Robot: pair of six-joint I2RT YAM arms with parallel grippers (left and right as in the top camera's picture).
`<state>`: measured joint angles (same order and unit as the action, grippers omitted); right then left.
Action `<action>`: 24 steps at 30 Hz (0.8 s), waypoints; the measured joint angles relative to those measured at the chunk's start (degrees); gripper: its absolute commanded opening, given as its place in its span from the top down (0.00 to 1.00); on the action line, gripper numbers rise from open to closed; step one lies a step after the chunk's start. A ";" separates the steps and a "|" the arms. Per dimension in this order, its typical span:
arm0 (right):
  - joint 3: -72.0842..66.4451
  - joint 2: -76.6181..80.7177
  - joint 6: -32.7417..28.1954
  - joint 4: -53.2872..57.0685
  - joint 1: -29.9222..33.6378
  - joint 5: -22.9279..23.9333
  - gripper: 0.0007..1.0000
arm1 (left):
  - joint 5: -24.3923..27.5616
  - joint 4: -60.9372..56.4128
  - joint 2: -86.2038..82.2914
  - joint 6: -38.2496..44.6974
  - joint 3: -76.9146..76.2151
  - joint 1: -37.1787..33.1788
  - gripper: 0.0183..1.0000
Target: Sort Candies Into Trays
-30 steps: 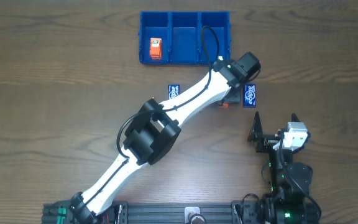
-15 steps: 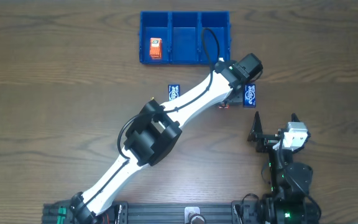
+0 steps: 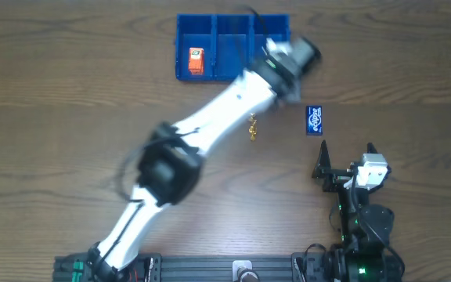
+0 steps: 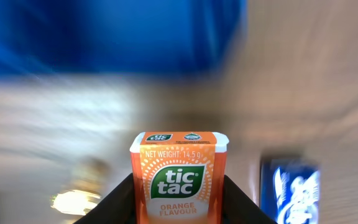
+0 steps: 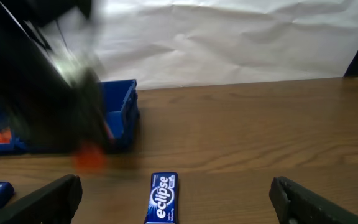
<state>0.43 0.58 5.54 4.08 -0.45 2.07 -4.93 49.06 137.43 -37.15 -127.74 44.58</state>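
One wood table (image 3: 53, 117) | white paper backdrop (image 5: 229, 43) | left claw (image 4: 179, 200) grips orange box (image 4: 179, 168)

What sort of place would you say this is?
Likely a robotics lab bench: the left arm and right arm mounted at a wood-grain table, a blue sorting tray, and a creased white backdrop.

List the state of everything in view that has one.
left pincer, shut on the orange candy box
orange candy box, held upright, off the table
right pincer, open, empty
blue tray, one orange pack in its left compartment
blue gum pack, flat on the table, not gripped
gold candy, loose on the table
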 measured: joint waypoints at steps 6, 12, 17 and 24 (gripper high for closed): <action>0.00 0.00 0.00 0.00 0.00 0.00 0.00 | -2.60 -0.11 -13.53 6.82 -0.52 -14.05 0.67; 0.00 0.00 0.00 0.00 0.00 0.00 0.00 | -2.93 0.57 -13.94 13.14 0.17 -20.48 0.67; 0.00 0.00 0.00 0.00 0.00 0.00 0.00 | -2.73 -1.11 -13.09 16.68 5.75 -20.50 0.67; 0.00 0.00 0.00 0.00 0.00 0.00 0.00 | -2.27 -3.93 -12.90 20.06 12.26 -22.05 0.66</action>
<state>0.43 0.58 5.54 4.08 -0.45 2.07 -7.20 45.12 124.53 -17.08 -115.48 22.52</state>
